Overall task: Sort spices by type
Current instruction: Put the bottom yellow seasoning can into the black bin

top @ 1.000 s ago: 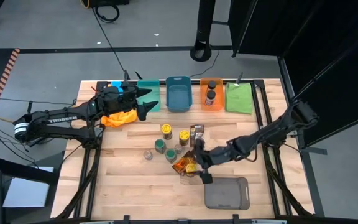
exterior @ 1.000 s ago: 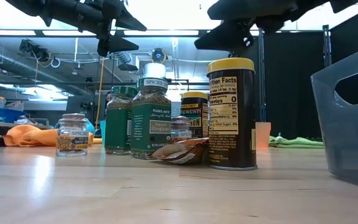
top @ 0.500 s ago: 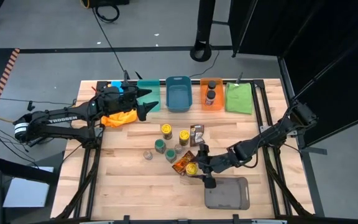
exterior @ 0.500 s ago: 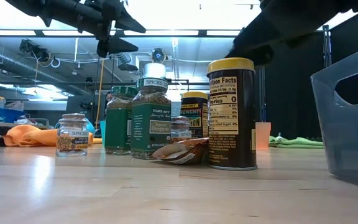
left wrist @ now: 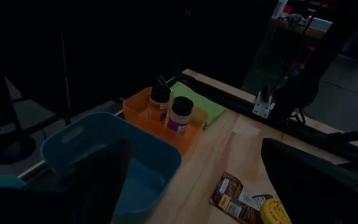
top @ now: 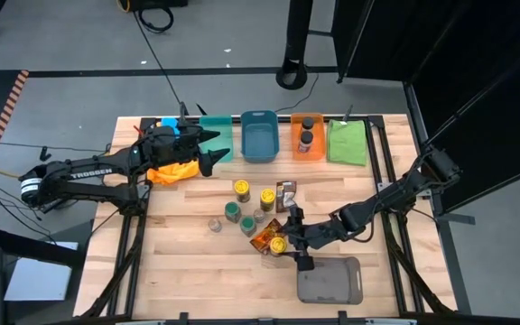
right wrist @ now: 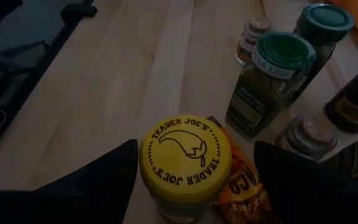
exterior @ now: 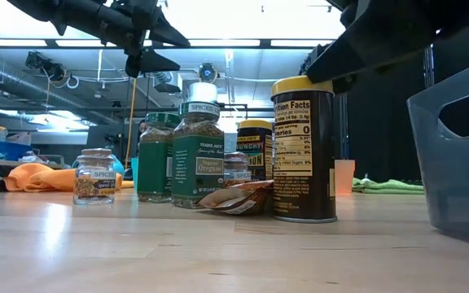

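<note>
High view: spice cluster mid-table. Right gripper (top: 297, 237) low over the near edge of that cluster, fingers spread on either side of a yellow-lid jar (top: 278, 245), not yet closed on it. Right wrist view confirms: jar (right wrist: 185, 158) centred between the two dark fingers (right wrist: 92, 180), gaps on both sides, lid printed with a chili logo. Orange packet (right wrist: 244, 186) lying just beside the jar, partly under its edge. Green-lid jar (right wrist: 267, 81) and a second, taller green-lid jar (right wrist: 322, 31) farther off, a small grey-lid jar (right wrist: 312, 134) near them, another small jar (right wrist: 252, 34) beyond. Low view: tall yellow-lid jar (exterior: 303, 150) upright in front, packet (exterior: 238, 198) touching its base, oregano jar (exterior: 198, 155) and the rest behind, small jar (exterior: 95, 177) standing apart to one side. Grey tray (top: 329, 281) near the table's front edge, just beside the right gripper. Left gripper (top: 213, 147) hovering at the back of the table, jaws wide apart, holding nothing, near a teal bin (top: 215, 131). Blue bin (top: 260, 135) next along, then orange bin (top: 308, 137) with two dark-lid jars (left wrist: 180, 112) inside, then green cloth (top: 348, 143). Orange cloth (top: 171, 171) under the left arm.
</note>
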### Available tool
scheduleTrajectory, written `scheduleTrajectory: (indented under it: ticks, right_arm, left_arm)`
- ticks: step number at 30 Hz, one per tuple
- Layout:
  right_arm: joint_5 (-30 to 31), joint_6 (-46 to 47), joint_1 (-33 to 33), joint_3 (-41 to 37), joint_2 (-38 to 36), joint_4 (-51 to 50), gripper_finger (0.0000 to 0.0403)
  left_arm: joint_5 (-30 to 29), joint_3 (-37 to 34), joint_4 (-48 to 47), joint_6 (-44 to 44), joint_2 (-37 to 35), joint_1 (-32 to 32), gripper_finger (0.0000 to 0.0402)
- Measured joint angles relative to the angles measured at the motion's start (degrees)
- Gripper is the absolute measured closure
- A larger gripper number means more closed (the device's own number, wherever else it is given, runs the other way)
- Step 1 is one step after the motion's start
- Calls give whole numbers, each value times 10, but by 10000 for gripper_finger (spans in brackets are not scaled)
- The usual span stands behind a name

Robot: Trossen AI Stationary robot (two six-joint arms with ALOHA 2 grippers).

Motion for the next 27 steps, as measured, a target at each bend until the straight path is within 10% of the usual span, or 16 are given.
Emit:
scheduleTrajectory:
  ticks: [27]
  right_arm:
    - [-15, 7, -6, 1, 45, 66, 167]
  left_arm:
    - [0, 0, -1, 1, 0, 0, 32]
